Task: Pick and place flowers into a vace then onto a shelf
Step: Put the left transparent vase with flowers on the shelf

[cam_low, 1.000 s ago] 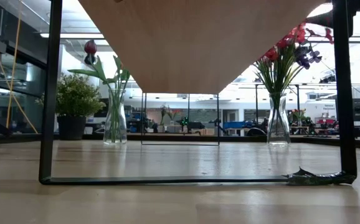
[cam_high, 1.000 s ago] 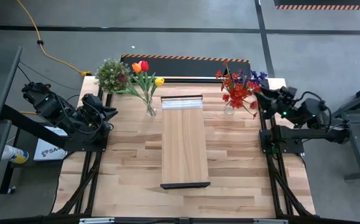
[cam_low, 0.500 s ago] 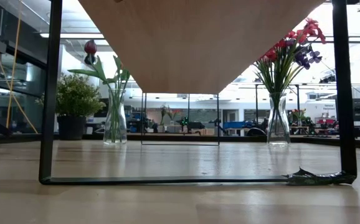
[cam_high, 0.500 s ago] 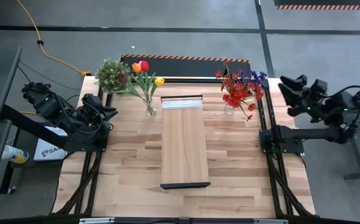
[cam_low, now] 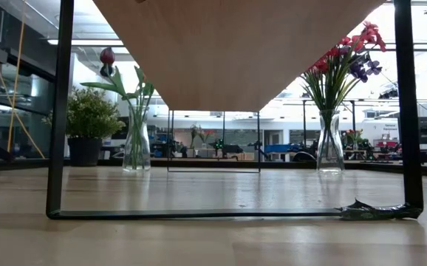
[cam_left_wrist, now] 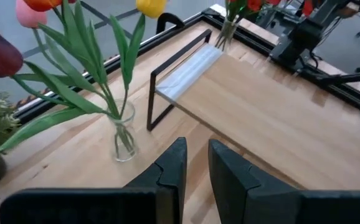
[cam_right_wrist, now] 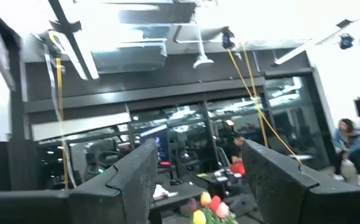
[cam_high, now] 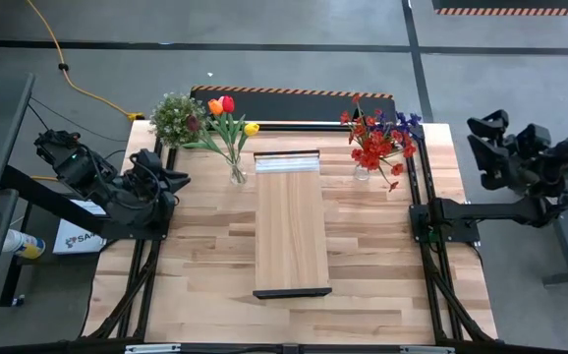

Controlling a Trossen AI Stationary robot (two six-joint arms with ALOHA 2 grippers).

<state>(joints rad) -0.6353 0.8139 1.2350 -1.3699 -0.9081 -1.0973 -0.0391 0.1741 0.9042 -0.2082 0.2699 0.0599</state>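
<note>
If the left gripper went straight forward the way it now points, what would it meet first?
Probably the shelf: the left gripper aims at its far end, passing beside the glass vase of tulips. Depth is uncertain.

A robotics lab or workshop: concrete floor (cam_high: 294, 25), hazard-striped tape (cam_high: 294, 91), a trailing yellow cable (cam_high: 53, 44), glass-walled bays (benches behind).

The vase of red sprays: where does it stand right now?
In the high view the vase of red sprays stands on the table's far right, just right of the shelf's far end.
</note>
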